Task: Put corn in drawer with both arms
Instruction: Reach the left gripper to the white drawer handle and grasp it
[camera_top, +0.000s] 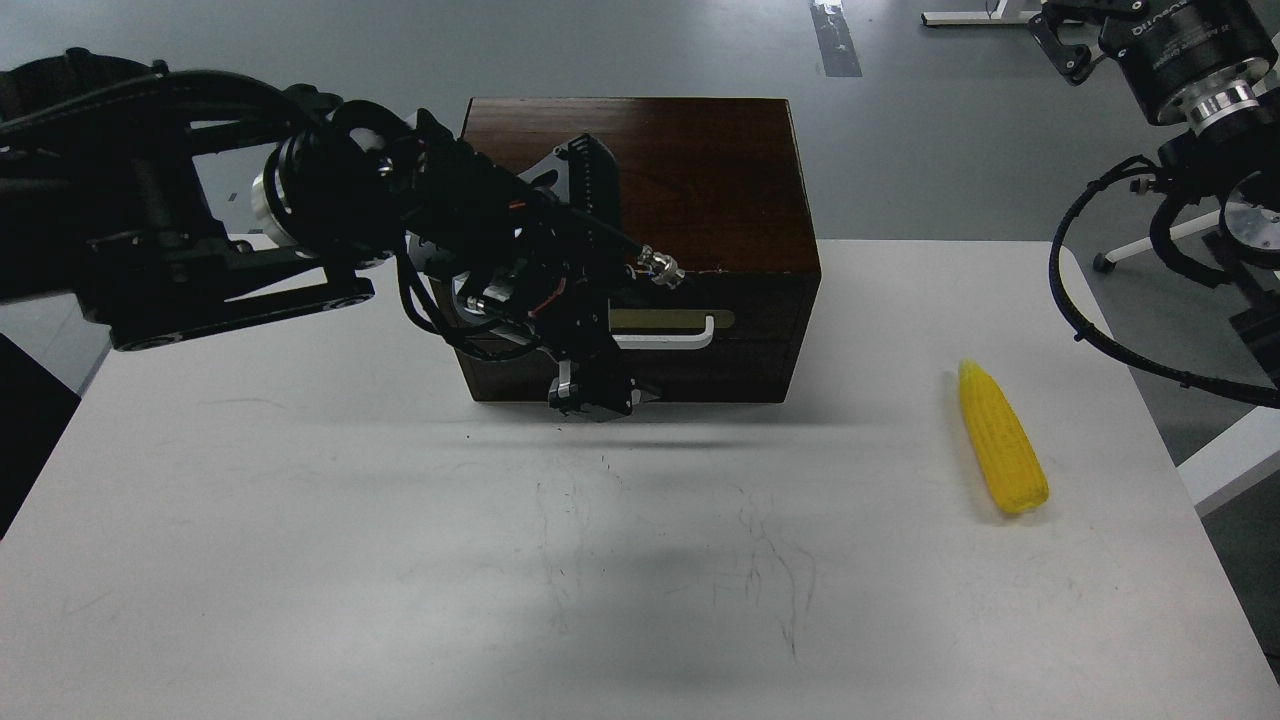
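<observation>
A: Start at the left. What's there?

B: The left arm (180, 240) comes in from the left edge, black and bulky, with a silver wrist ring and looped cables. It reaches across in front of the box.

A: And its pincer?

B: The left pincer (592, 395) hangs at the front of the box, left of centre, pointing down toward the bench (400, 560). It is dark and seen against dark wood, so I cannot tell whether it is wide or narrow, or whether it touches the box.

A: The box itself?

B: A dark brown wooden box (700, 170) stands at the back middle of the white bench. Its drawer (760, 325) is pushed in, flush with the front. The white bar handle (680, 338) sits on a brass-coloured plate; the arm covers the handle's left part. The pincer is level with the handle, by its left part.

A: Where's the corn?

B: The corn (1002, 440) lies flat on the bench, well to the right of the box and near the right edge. It is bright yellow, its narrow tip pointing away and its thick end nearer. Nothing touches it.

A: And the far right?

B: The right arm (1190, 80) is up in the top right corner, beyond the bench edge, with a cable looping down. Its pincer is not in sight.
</observation>
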